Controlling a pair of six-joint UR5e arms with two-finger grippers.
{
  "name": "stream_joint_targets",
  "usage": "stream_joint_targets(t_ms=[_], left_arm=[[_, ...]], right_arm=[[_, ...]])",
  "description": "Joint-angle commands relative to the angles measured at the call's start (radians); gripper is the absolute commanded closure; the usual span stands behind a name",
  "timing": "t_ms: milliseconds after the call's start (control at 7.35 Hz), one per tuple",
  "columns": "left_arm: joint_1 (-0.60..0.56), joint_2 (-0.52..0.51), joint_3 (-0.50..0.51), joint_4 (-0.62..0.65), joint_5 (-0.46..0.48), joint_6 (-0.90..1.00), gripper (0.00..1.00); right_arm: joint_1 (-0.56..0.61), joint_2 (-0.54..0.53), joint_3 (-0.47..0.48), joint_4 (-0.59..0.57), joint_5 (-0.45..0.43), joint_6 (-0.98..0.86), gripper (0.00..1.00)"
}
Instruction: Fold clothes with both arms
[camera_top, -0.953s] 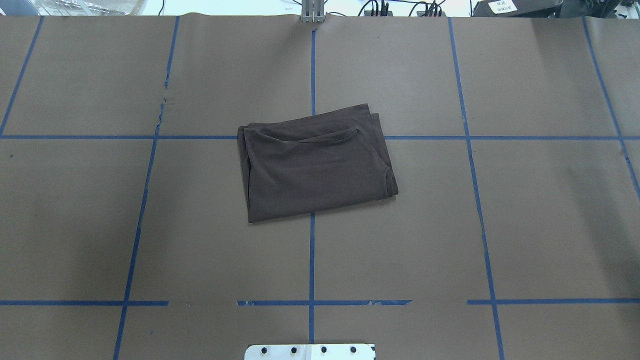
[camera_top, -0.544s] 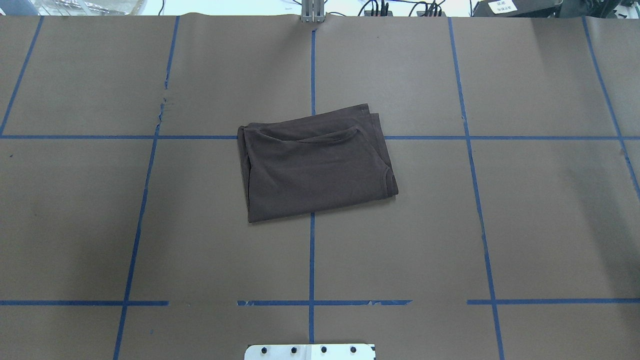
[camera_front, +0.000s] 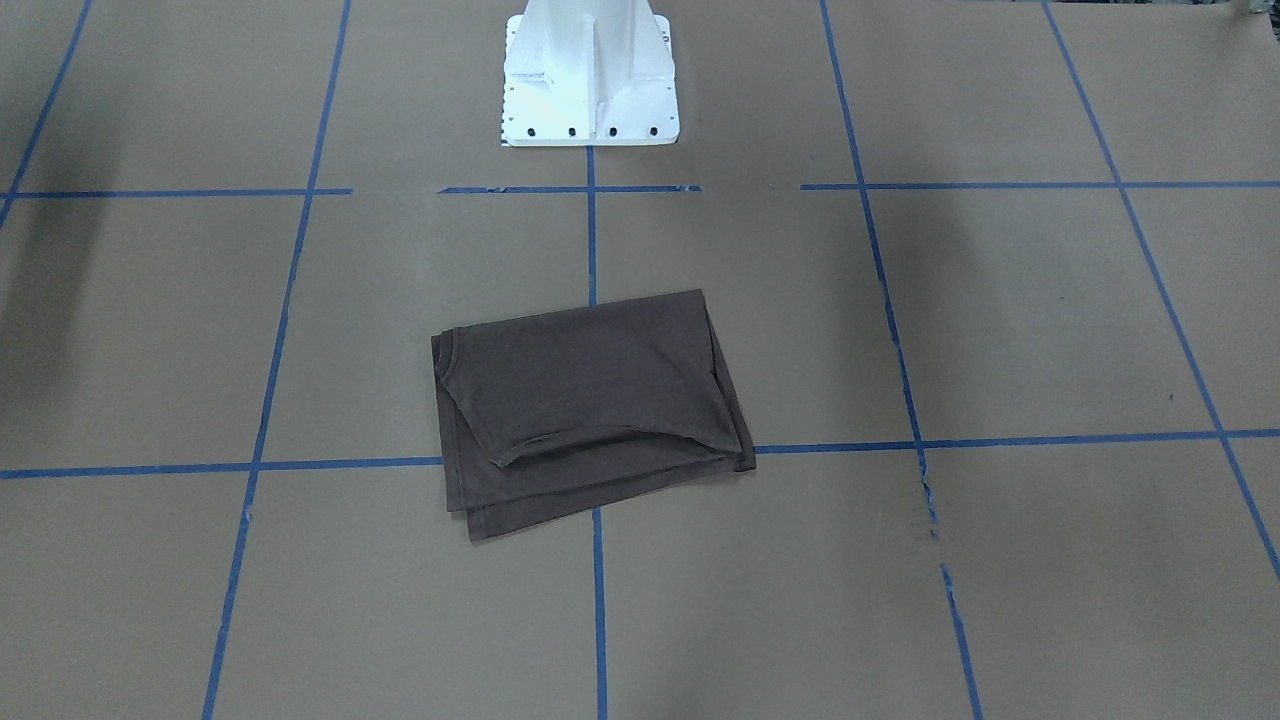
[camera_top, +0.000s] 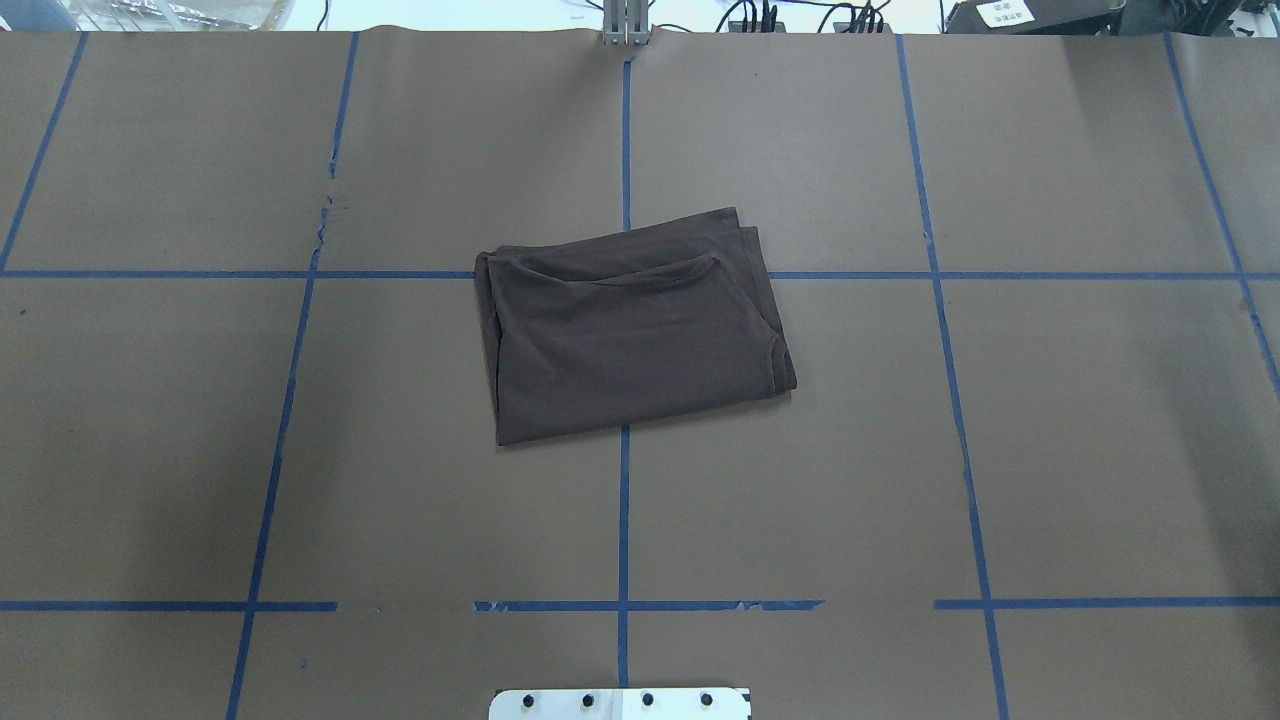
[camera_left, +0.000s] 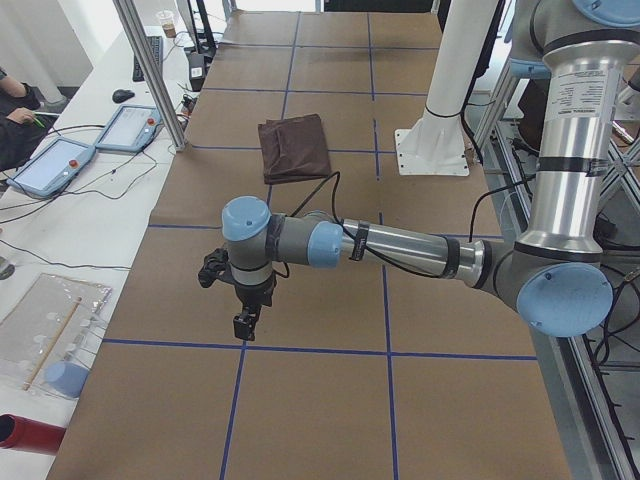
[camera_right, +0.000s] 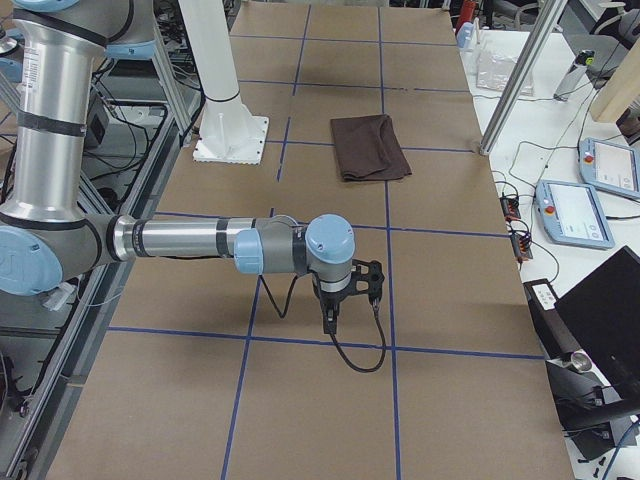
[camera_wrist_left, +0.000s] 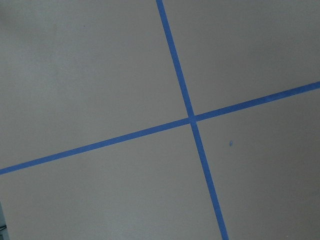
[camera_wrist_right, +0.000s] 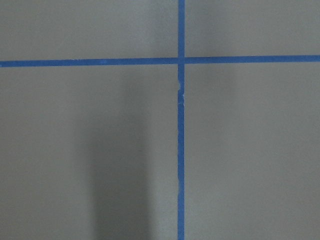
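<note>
The dark brown T-shirt (camera_top: 630, 325) lies folded into a compact rectangle at the middle of the table; it also shows in the front-facing view (camera_front: 585, 405), the left side view (camera_left: 293, 147) and the right side view (camera_right: 369, 146). Its collar and labels are hidden inside the fold. My left gripper (camera_left: 245, 322) hangs over the table far from the shirt, toward my left end. My right gripper (camera_right: 329, 322) hangs likewise toward my right end. Both show only in the side views, so I cannot tell whether they are open or shut. Neither touches the shirt.
Brown paper with blue tape lines (camera_top: 624, 520) covers the table. The white pedestal base (camera_front: 588, 75) stands at my side of the table. Tablets (camera_left: 55, 165) and cables lie beyond the far edge. The wrist views show only paper and tape crossings (camera_wrist_left: 191, 120).
</note>
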Motion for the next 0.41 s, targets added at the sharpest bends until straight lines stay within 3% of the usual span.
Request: stream_joint_targets(t_ms=[0, 272], left_arm=[[0.000, 0.020, -0.009, -0.003, -0.004, 0.000, 0.00], [0.000, 0.020, -0.004, -0.003, -0.007, -0.012, 0.00]], right_arm=[[0.017, -0.019, -0.003, 0.007, -0.029, -0.016, 0.00], [0.017, -0.013, -0.001, 0.007, -0.047, -0.015, 0.00]])
